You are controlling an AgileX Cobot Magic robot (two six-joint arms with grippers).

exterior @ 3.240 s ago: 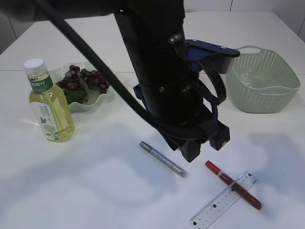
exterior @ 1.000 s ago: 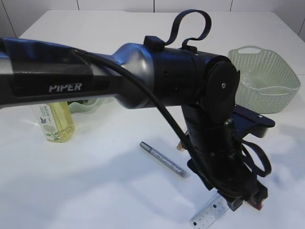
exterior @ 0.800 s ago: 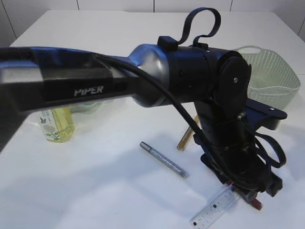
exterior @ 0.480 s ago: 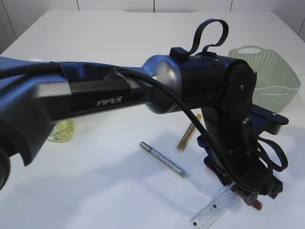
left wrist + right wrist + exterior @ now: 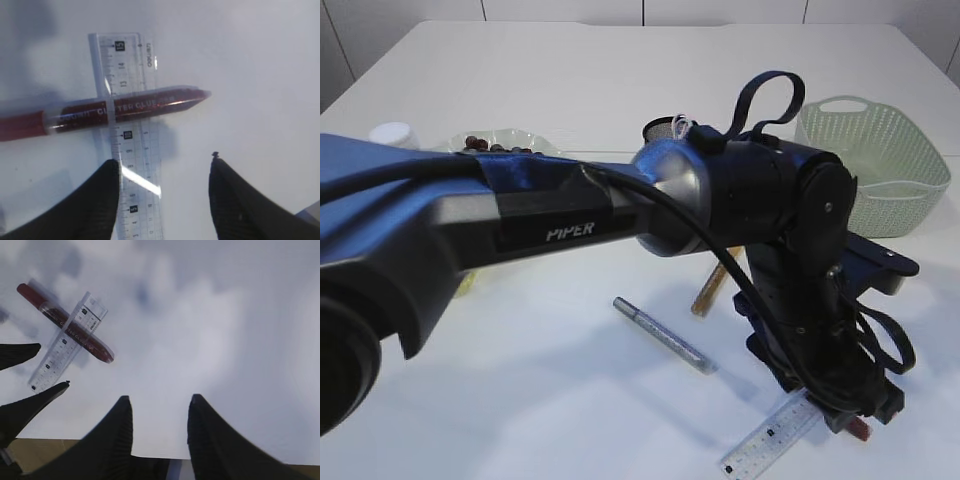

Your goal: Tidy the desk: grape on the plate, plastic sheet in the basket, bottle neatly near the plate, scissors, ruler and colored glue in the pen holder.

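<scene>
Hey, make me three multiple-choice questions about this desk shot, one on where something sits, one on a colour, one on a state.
1. How do the ruler and the red glue pen lie?
A. side by side, apart
B. crossed, the ruler over the pen
C. both in the basket

2. What colour is the basket?
A. pale green
B. red
C. black

3. How are the left gripper's fingers?
A. shut on the ruler
B. shut on the pen
C. open, holding nothing

Answers:
1. B, the clear ruler crosses over the red glue pen.
2. A, the basket is pale green.
3. C, the left gripper shows a wide gap between its fingers, which grip nothing.
</scene>
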